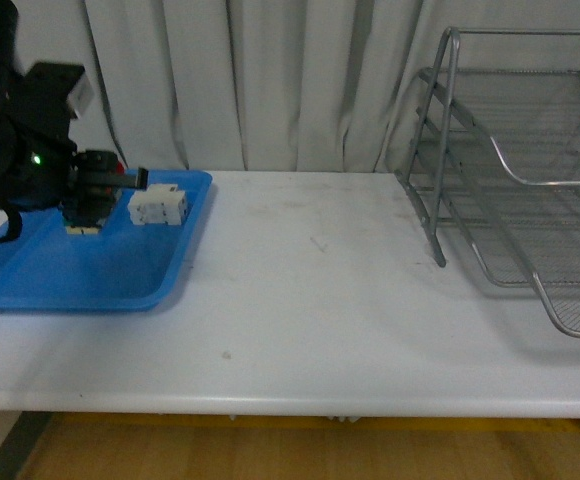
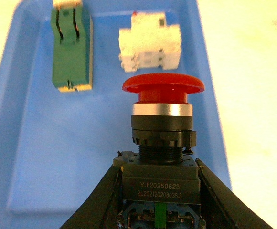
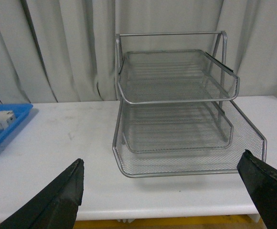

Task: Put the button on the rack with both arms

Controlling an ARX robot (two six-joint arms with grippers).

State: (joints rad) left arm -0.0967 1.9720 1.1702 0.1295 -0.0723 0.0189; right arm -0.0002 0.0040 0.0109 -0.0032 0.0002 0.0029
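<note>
The button [image 2: 163,119], with a red mushroom cap, silver ring and black body, is held above the blue tray [image 2: 28,157]. My left gripper [image 2: 160,183] is shut on the button's black body. In the front view the left gripper [image 1: 98,190] hangs over the tray [image 1: 40,270] at the far left, and a speck of the red cap [image 1: 119,166] shows there. The silver wire rack [image 1: 530,170] stands at the table's right. My right gripper [image 3: 169,200] is open, facing the rack [image 3: 176,119] with nothing between its fingers.
A white rectangular block [image 1: 157,206] lies at the tray's far right corner [image 2: 150,45]. A green-and-cream switch [image 2: 71,47] lies beside it. A white table [image 1: 310,290] spans between tray and rack. Grey curtains hang behind.
</note>
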